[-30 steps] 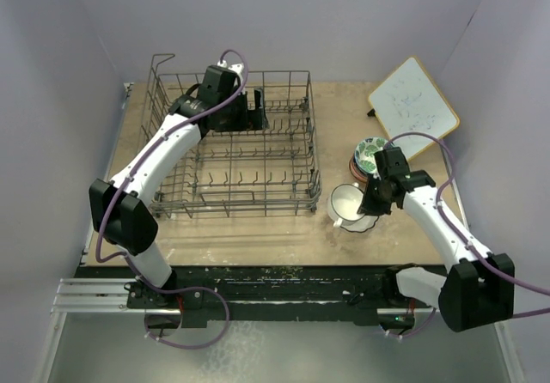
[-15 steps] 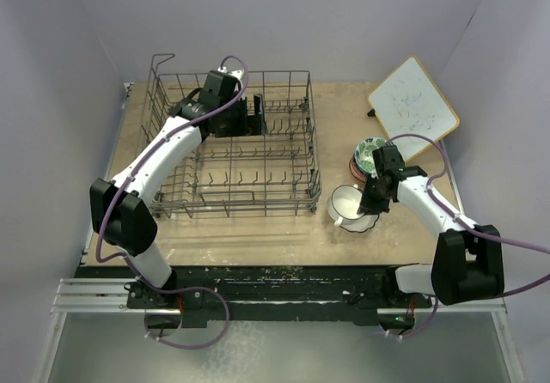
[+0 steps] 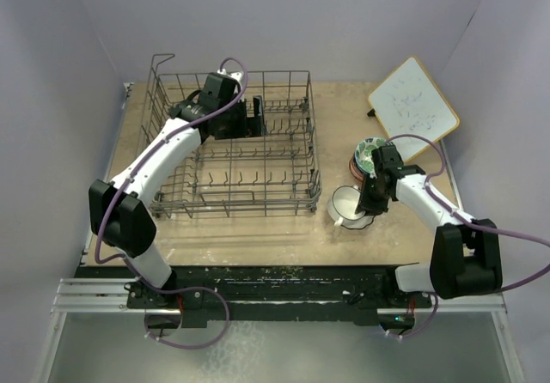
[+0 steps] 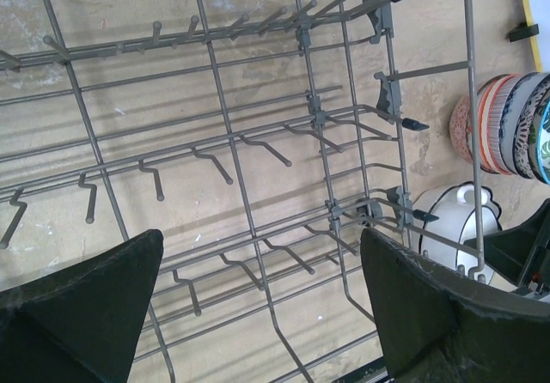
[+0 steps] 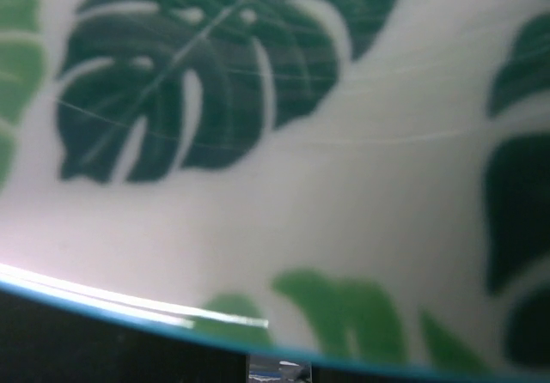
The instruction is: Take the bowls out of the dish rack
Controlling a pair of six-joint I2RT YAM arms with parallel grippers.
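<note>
The dish rack (image 3: pixel 258 196), dark wire, stands left of centre and holds no bowl that I can see. My left gripper (image 3: pixel 252 115) hangs open and empty inside its far part. In the left wrist view (image 4: pixel 260 239) its fingers are spread wide over the rack's prongs (image 4: pixel 225 134). A stack of patterned bowls (image 3: pixel 368 154), green-white on top, sits right of the rack, also seen in the left wrist view (image 4: pixel 498 125). A white scalloped bowl (image 3: pixel 346 203) sits in front of it. My right gripper (image 3: pixel 375 183) is at the white bowl's right rim. The green-white bowl (image 5: pixel 275 142) fills its wrist view and hides the fingers.
A white tilted board (image 3: pixel 414 106) with a yellow edge leans at the far right, just behind the bowl stack. The rack's right wall runs close to the white bowl (image 4: pixel 455 220). The table's right edge lies just beyond the right arm.
My right gripper has come down a little at the white bowl. The left gripper has hardly moved.
</note>
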